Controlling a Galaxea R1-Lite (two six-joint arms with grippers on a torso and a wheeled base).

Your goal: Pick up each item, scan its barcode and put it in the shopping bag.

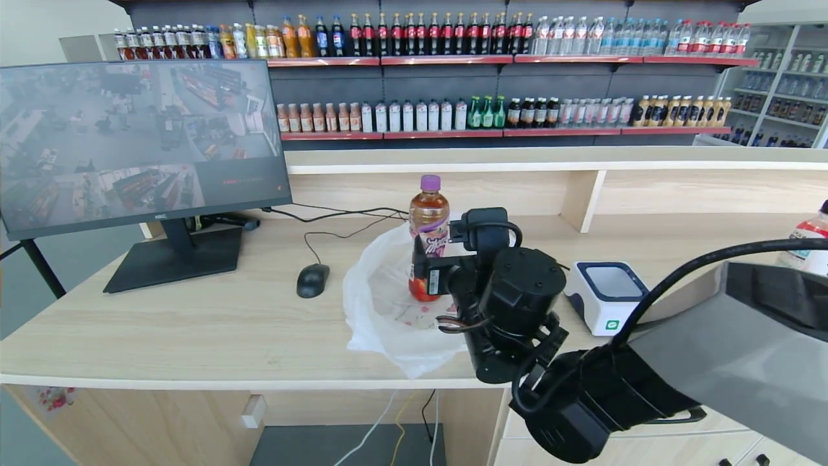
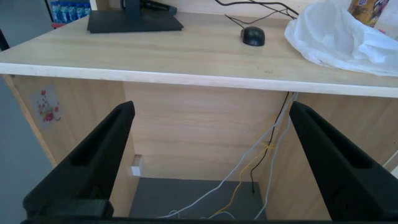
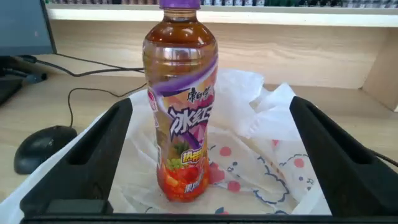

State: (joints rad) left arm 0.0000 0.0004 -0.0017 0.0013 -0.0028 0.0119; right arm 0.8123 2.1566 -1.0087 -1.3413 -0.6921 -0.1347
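Note:
A tea bottle (image 1: 428, 239) with a purple cap stands upright on the white plastic shopping bag (image 1: 381, 310), which lies spread on the wooden counter (image 1: 194, 323). My right gripper (image 1: 432, 278) is at the bottle, open. In the right wrist view the bottle (image 3: 181, 112) stands between the wide-apart fingers of that gripper (image 3: 211, 107), and neither finger touches it. The bag (image 3: 273, 168) lies crumpled under and behind it. My left gripper (image 2: 212, 109) hangs open and empty below the counter's front edge, facing the panel underneath. The bag (image 2: 342, 37) shows above it.
A white barcode scanner (image 1: 605, 294) sits on the counter to the right of the bag. Another bottle (image 1: 808, 246) stands at the far right. A monitor (image 1: 139, 142) and a mouse (image 1: 312, 279) with cables occupy the left. Cables (image 2: 261, 155) hang under the counter.

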